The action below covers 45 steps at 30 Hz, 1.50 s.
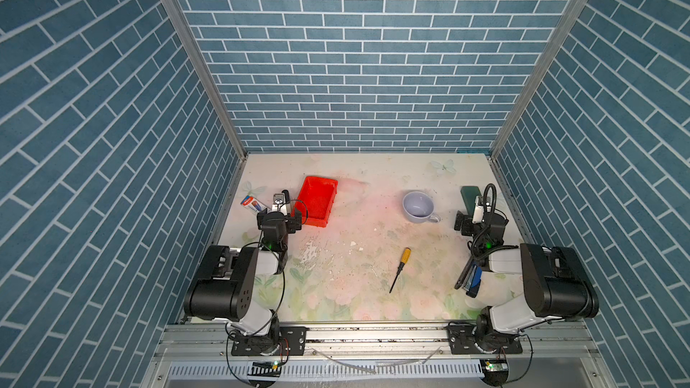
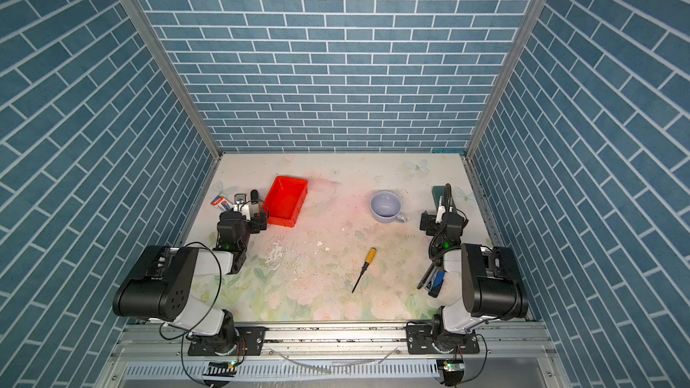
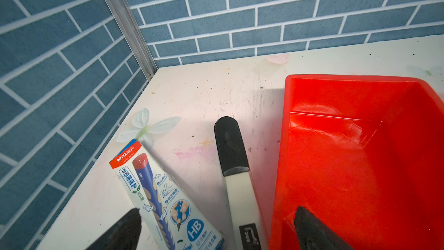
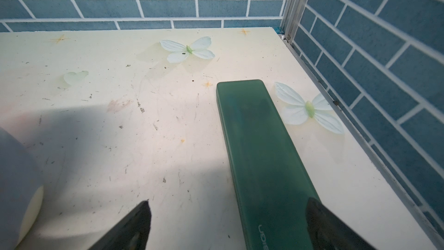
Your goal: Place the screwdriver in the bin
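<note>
The stapler (image 1: 471, 281) lies nearest, partly under the right arm. Just left of it, the screwdriver (image 1: 399, 269) lies flat on the table (image 1: 354, 225). Its tip points at the near edge and its yellow handle at the cup (image 1: 418, 206). It is well apart from both grippers and from the bin (image 1: 317, 199).

Farther back, the left gripper (image 3: 217, 210) is released, its 2 fingers spread wide and holding nothing. In the left wrist view, 1 finger shows over the bin's near end and the other beside a pencil box (image 3: 158, 188). A black-capped marker (image 3: 231, 145) lies between box and bin, just beside the bin's wall.

On the right, the right gripper (image 4: 228, 202) is also released and empty. 1 finger is over the near end of a green block (image 4: 259, 152) and the other over bare table.

The red bin sits far left, empty. The cup stands upright right of centre, handle toward the right arm. The block lies along the right edge.
</note>
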Tool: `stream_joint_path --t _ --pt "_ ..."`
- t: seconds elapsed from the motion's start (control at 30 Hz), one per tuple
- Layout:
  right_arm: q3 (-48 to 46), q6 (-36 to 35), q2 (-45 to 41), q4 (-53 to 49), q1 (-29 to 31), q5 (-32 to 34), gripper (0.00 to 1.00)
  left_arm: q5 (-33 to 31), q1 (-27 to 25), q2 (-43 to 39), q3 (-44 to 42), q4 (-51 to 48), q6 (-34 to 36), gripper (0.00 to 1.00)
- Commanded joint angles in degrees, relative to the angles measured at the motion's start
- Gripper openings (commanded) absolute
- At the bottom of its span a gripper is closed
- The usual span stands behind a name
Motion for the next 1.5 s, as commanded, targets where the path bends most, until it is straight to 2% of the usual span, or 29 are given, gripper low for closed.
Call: stream_joint_path --t 0.0,0.2,0.4,0.57,0.73,0.83,1.03,1.1,1.3,1.47 --pt "2.16 1.41 0.66 -0.26 0.05 -0.83 0.99 -0.41 0.36 0.00 0.35 -0.22 -0.49 1.00" --pt "1.25 1.30 -2.28 -0.70 -0.51 -2.08 0.99 -0.71 0.02 -2.72 -0.80 0.13 -0.32 1.00" --pt "3.22 1.35 -12.19 -12.25 -0.52 -2.06 0.99 -2.34 -2.62 -15.25 0.40 -13.39 0.78 1.00" --pt "9.00 7.55 -19.36 -28.38 0.60 -1.56 0.99 -5.39 -8.97 -22.66 2.97 -22.10 4.16 1.00" --pt "14.67 10.87 -24.68 -45.46 8.83 3.29 0.99 -6.35 -20.71 -28.29 9.70 -37.35 7.04 1.00" --pt "17.18 16.45 -26.09 -53.89 14.40 6.26 0.99 -5.81 -27.18 -28.74 13.44 -44.89 7.80 1.00" --pt "19.85 29.62 -25.74 -67.35 26.59 13.01 0.99 -3.42 -37.17 -29.17 15.70 -50.56 10.16 1.00" --pt "21.33 34.06 -25.16 -71.96 30.63 14.71 0.99 -0.77 -39.49 -29.53 15.62 -51.43 10.74 1.00" --pt "23.45 46.22 -20.07 -76.64 37.50 10.34 0.97 8.57 -46.15 -30.14 11.44 -49.79 11.75 1.00" --pt "25.94 50.00 -10.95 -73.56 40.24 3.87 0.96 6.10 -50.05 -31.33 5.98 -43.03 9.28 1.00"
